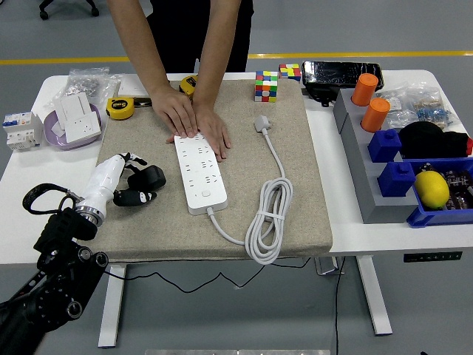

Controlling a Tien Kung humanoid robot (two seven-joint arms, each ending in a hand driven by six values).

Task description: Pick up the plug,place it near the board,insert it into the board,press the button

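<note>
Lying on the beige mat (295,148), the white power strip (199,172) is running lengthwise away from the robot, a person's hands (194,120) pressing its far end. The left hand (122,180) is closing its fingers around the black plug (146,180), just left of the strip.

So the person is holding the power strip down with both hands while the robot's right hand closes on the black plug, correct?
Not quite: it is the robot's left hand at the black plug, as the head view shows. The person's hands do press on the power strip.
</note>
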